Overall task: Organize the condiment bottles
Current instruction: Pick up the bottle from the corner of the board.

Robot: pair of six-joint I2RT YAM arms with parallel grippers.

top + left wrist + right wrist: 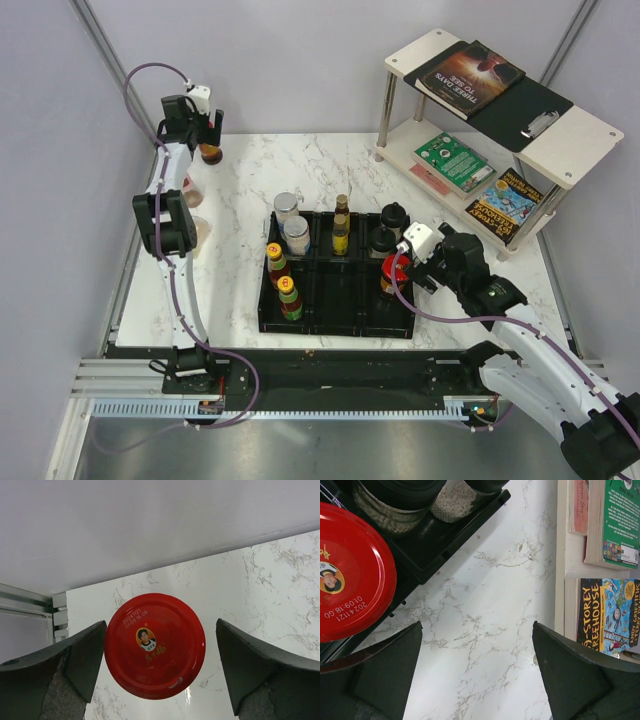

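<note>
Red portrait-labelled jar lid (155, 646); left hand (161, 630) wide open around it; right hand (477, 627) wide open.

The table (240, 170) is white marble with grey veins, and the tray (335, 318) on it is black. Far left of the tray, a jar (155, 645) has a glossy red lid with a small gold-ringed portrait (white date print above it). At the tray's left side a bottle (273, 250) has a yellow cap. Right of the tray lie a green book (450, 160) and a yellow-and-blue book (505, 200).
</note>
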